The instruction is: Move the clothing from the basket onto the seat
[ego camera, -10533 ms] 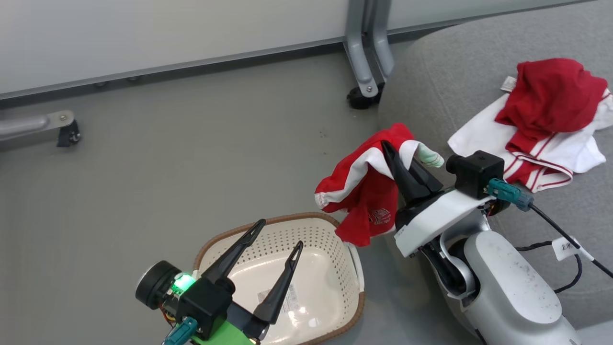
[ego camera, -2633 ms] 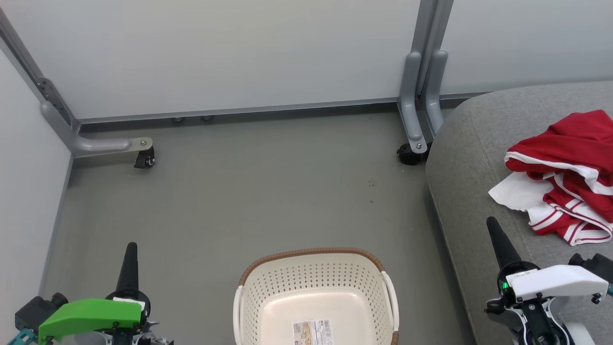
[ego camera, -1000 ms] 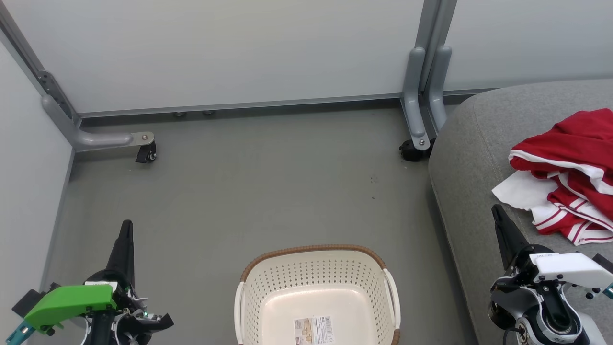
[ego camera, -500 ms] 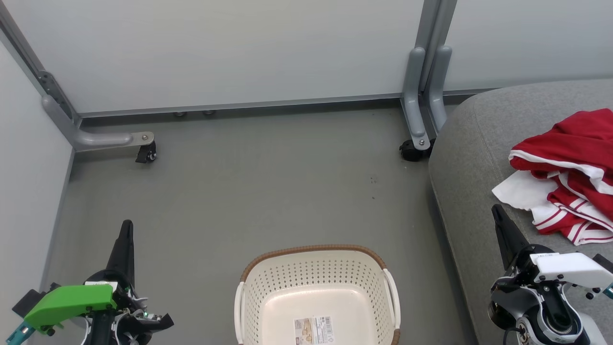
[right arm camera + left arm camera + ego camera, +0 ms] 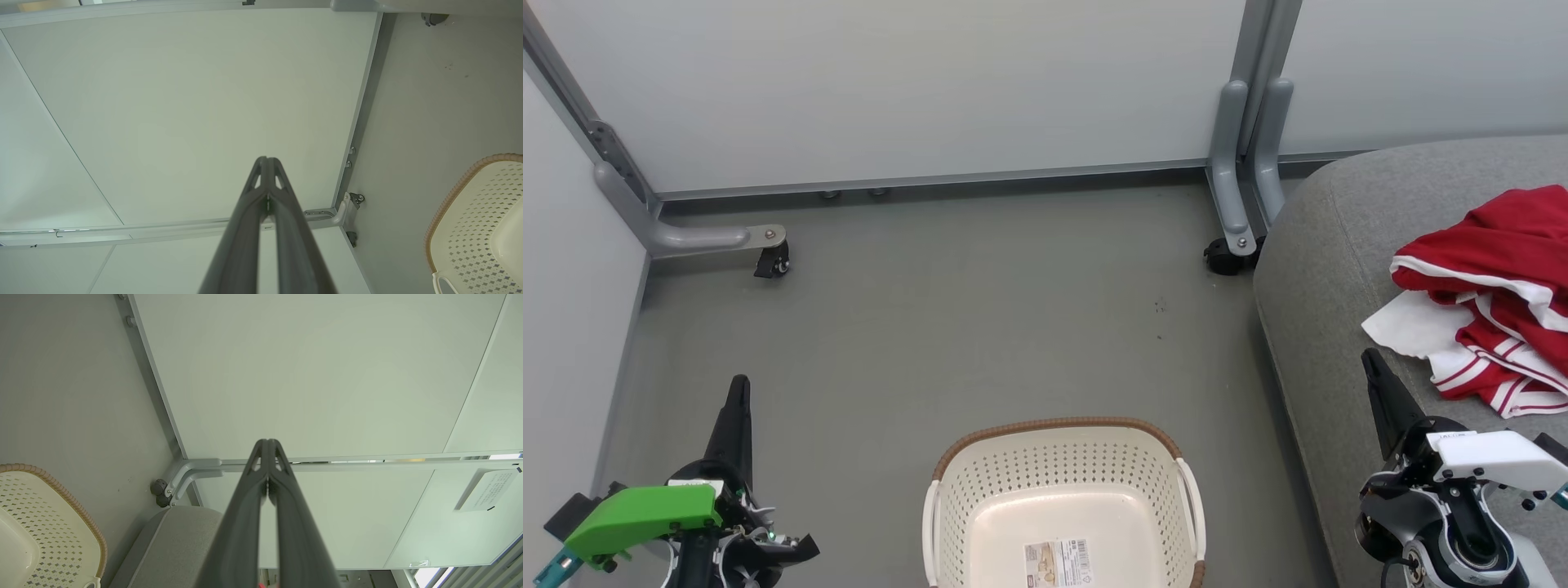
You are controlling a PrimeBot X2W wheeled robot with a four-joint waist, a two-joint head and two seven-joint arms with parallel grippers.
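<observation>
The grey seat (image 5: 1331,269) filled the right side, its rounded corner beside the partition leg (image 5: 1232,163). The red-and-white clothing (image 5: 1486,278) lay heaped across it. The basket (image 5: 1054,428) stood upright on the grey floor (image 5: 931,327), apart from the seat. The left fingers (image 5: 734,425) and the right fingers (image 5: 1384,400) were each pressed together, holding nothing.

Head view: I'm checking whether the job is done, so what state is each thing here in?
Basket: upright on the floor, no clothing inside.
Clothing: crumpled in a heap on the seat.
Seat: carries the clothing toward its right side.
Left gripper: shut, holding nothing.
Right gripper: shut, holding nothing, clear of the clothing.
</observation>
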